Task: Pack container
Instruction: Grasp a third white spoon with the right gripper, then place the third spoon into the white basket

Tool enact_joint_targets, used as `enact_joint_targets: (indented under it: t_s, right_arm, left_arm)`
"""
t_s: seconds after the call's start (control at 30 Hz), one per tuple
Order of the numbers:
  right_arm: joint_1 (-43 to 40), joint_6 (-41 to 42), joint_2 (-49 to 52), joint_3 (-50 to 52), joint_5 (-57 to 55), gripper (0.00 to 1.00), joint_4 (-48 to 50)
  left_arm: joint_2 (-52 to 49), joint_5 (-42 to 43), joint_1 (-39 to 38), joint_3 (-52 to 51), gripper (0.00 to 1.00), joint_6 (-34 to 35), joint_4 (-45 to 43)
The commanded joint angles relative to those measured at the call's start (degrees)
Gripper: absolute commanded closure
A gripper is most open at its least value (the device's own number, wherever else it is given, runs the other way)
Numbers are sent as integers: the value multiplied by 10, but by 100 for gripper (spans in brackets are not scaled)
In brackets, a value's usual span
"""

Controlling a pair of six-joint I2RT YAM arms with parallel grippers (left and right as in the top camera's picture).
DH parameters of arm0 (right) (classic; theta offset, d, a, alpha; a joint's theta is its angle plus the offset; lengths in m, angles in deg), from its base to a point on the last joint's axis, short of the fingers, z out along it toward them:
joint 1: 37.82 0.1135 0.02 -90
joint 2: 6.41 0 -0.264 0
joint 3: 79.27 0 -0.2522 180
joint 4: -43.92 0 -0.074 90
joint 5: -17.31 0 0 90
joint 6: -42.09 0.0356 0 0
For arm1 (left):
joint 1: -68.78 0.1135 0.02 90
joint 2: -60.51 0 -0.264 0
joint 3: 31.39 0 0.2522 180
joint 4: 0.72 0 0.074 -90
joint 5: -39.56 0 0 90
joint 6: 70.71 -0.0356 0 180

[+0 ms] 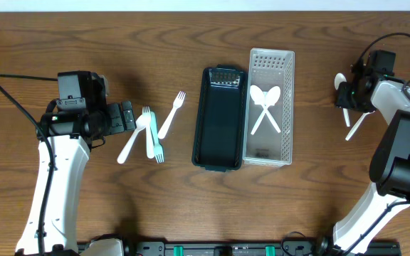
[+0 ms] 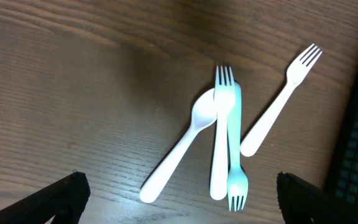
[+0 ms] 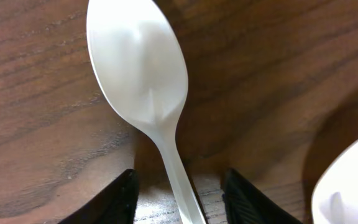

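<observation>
A black container point(image 1: 219, 117) and a white perforated basket point(image 1: 285, 107) stand side by side mid-table. Two crossed white spoons point(image 1: 265, 107) lie in the basket. My left gripper point(image 1: 124, 116) is open and empty just left of a white spoon point(image 2: 173, 155), a white fork point(image 2: 219, 149) partly over a teal fork point(image 2: 235, 137), and another white fork point(image 2: 278, 106). Its fingers point(image 2: 179, 193) are wide apart. My right gripper point(image 1: 342, 92) is half open and closing, its fingers point(image 3: 179, 193) either side of the handle of a white spoon point(image 3: 138, 62) lying on the table.
A second white spoon point(image 1: 355, 126) lies just in front of my right gripper; its bowl shows at the edge of the right wrist view point(image 3: 353, 186). The wooden table point(image 1: 62, 43) runs all around.
</observation>
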Motion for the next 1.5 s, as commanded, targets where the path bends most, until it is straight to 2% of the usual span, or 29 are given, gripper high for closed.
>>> enact_joint_targets:
  t_s: [0.0,0.23,0.33,0.43,0.6,0.9,1.07,1.23,1.47]
  right_arm:
    - [-2,-9,4,-1,5,59,4]
    - [-2,-9,9,0,3,62,-2]
    - [-2,-8,16,0,3,68,-5]
    - [-2,-7,18,0,3,82,-15]
    - [-2,-2,9,-19,9,98,-49]
    - [37,77,-123,-118,169,99,-163]
    - [122,135,-185,-119,151,99,-165]
    - [229,191,-149,-99,47,99,-161]
    - [316,205,-36,-87,45,99,-122]
  left_arm:
    - [-1,5,2,13,2,-7,2]
    - [-1,5,2,13,2,-7,2]
    - [-1,5,2,13,2,-7,2]
    - [-1,5,2,13,2,-7,2]
    - [-1,5,2,13,2,-7,2]
    - [-1,5,2,13,2,-7,2]
    - [-1,5,2,13,2,-7,2]
    - [-1,5,2,13,2,-7,2]
    - [-1,5,2,13,2,-7,2]
